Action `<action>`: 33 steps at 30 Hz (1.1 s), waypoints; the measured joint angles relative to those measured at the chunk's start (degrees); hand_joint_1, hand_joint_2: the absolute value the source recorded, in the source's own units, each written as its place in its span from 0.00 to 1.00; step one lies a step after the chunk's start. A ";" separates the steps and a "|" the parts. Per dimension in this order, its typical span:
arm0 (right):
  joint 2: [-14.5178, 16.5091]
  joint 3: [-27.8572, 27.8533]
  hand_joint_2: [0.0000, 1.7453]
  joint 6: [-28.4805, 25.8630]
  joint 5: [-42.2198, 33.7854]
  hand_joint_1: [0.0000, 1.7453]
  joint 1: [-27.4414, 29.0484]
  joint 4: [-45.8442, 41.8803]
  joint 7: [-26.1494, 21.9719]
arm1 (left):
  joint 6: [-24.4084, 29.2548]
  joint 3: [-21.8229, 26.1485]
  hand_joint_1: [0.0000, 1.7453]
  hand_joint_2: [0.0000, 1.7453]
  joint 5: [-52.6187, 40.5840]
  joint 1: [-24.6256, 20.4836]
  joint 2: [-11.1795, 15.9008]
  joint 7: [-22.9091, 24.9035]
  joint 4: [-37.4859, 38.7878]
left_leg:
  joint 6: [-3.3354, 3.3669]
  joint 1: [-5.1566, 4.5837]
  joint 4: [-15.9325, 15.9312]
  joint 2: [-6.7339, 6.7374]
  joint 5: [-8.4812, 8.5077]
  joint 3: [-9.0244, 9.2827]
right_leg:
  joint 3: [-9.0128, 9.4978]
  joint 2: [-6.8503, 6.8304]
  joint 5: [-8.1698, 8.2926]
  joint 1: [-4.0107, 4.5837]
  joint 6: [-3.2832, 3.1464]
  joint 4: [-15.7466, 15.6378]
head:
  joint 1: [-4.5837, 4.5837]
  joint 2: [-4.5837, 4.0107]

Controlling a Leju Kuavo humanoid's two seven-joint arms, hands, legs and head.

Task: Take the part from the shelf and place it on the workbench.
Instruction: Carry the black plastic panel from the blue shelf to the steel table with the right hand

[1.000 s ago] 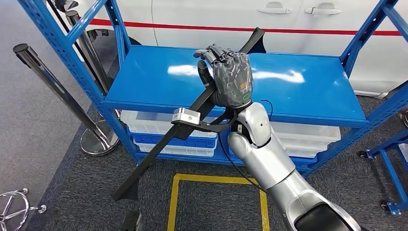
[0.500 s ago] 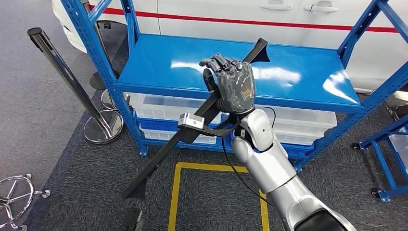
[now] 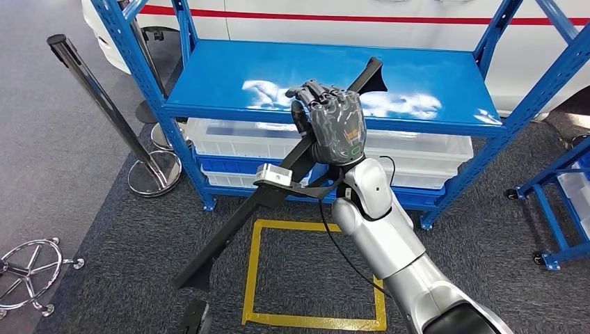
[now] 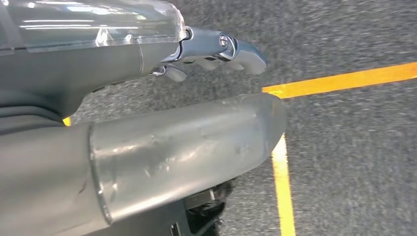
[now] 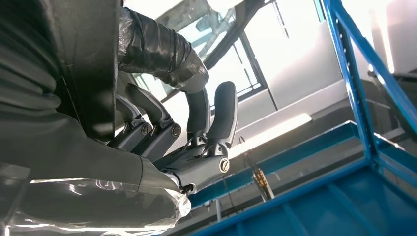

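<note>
We see the part [image 3: 278,184], a long black bar with a flared upper end, running diagonally from centre top to lower left in the head view, in front of the blue shelf [image 3: 209,90]. The right hand [image 3: 332,126] wraps its fingers around it. The left wrist view adds the left hand [image 4: 147,103], fingers loosely extended and holding nothing, over grey carpet with yellow tape [image 4: 344,81].

We see our left hand [image 4: 147,113] hanging above grey carpet [image 4: 344,147], its thick grey thumb [image 4: 187,147] stretched out and the darker fingers [image 4: 231,46] extended beside it, holding nothing; beyond the thumb, two yellow tape lines [image 4: 344,78] meet on the carpet.
</note>
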 joint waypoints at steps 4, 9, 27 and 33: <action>0.15 -0.03 1.00 -0.02 0.43 1.00 -0.22 0.05 0.03 | -0.13 0.00 0.00 0.00 0.03 -0.29 -0.07 -0.02 0.00 | 0.80 -0.56 -12.69 -0.12 -0.89 9.00 | -2.11 -0.15 1.97 -0.02 1.00 0.66 | 0.01 0.00; 0.22 -0.10 1.00 -0.02 0.79 1.00 -0.21 0.23 0.13 | -0.28 0.00 0.00 0.00 0.14 -0.25 -0.36 -0.08 0.07 | 2.50 -0.19 -14.58 0.23 1.87 7.86 | -3.61 0.21 -0.81 -0.26 2.75 2.98 | 0.03 0.00; 0.16 -0.15 1.00 -0.01 1.73 1.00 1.26 0.28 -0.01 | -1.85 -0.02 0.00 0.00 0.18 0.11 -0.55 -3.04 0.09 | -0.58 -0.12 -0.32 0.32 -1.61 -3.26 | 5.54 0.11 -3.84 -0.52 -0.20 -1.18 | 0.01 0.00; 0.15 -0.15 1.00 -0.02 2.23 1.00 1.71 0.27 -0.01 | -1.94 -0.03 0.00 0.00 -0.05 0.22 -0.54 -3.15 0.09 | 0.20 -0.32 -10.37 0.29 3.45 3.96 | 4.35 0.27 -3.92 -0.11 0.11 0.36 | 0.01 0.00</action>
